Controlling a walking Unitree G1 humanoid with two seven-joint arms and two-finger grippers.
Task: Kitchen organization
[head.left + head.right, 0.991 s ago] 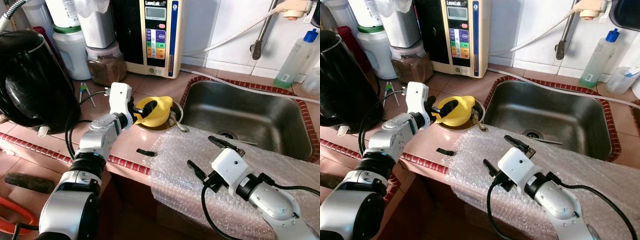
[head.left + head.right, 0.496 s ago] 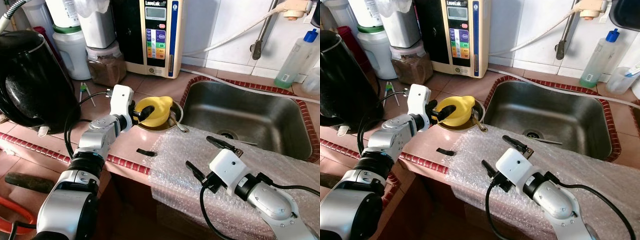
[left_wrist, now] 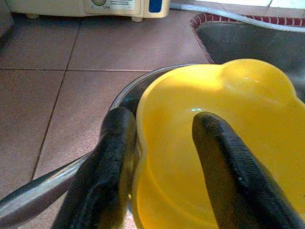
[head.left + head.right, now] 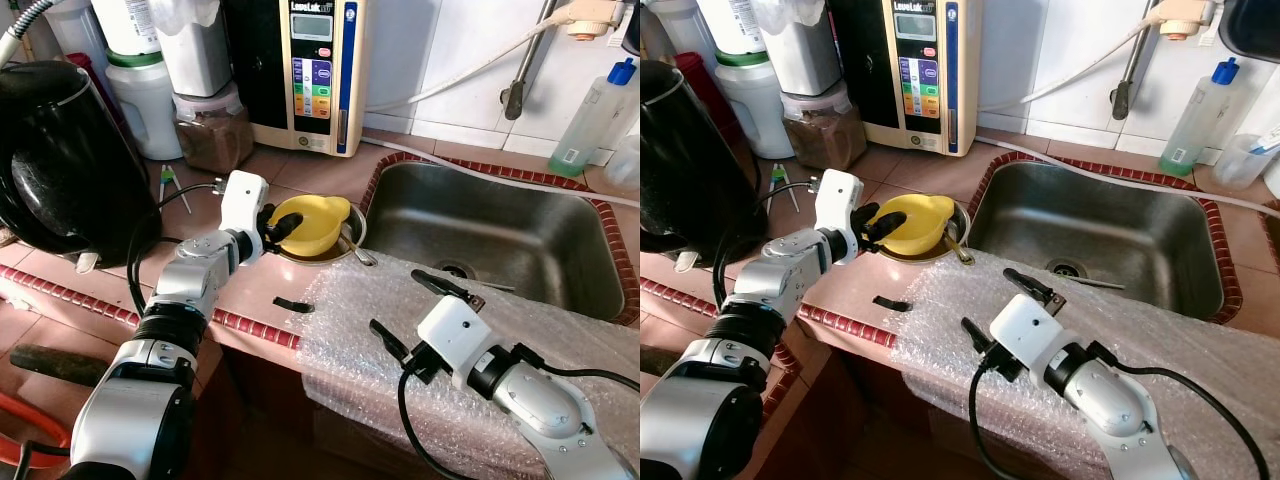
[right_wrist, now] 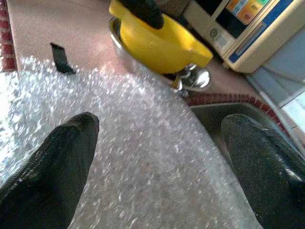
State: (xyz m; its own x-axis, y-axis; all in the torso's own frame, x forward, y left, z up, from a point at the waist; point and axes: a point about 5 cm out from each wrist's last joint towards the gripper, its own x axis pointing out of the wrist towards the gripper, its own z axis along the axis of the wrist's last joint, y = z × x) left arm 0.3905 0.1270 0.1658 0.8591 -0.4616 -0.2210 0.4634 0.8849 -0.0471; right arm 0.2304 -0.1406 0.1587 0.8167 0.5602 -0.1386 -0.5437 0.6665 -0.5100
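Observation:
A yellow bowl [image 4: 312, 222] rests inside a steel bowl [image 4: 322, 252] on the tiled counter, just left of the sink. My left gripper [image 4: 275, 228] is open around the yellow bowl's near rim, one finger inside and one outside [image 3: 114, 143]. The bowl's opening faces up. A spoon [image 4: 360, 255] leans out of the steel bowl. My right gripper [image 4: 415, 313] hovers open over a sheet of bubble wrap [image 4: 520, 320] at the counter's front edge, with nothing between its fingers [image 5: 52, 162].
The steel sink [image 4: 490, 225] lies to the right. A black kettle [image 4: 60, 160] stands at the left. A water machine [image 4: 310, 70], jars [image 4: 150, 100] and a clear bottle [image 4: 590, 115] line the back wall. A small black scrap [image 4: 292, 304] lies near the counter edge.
The yellow bowl has shifted slightly, still opening upward. The right gripper has shifted slightly left over the bubble wrap.

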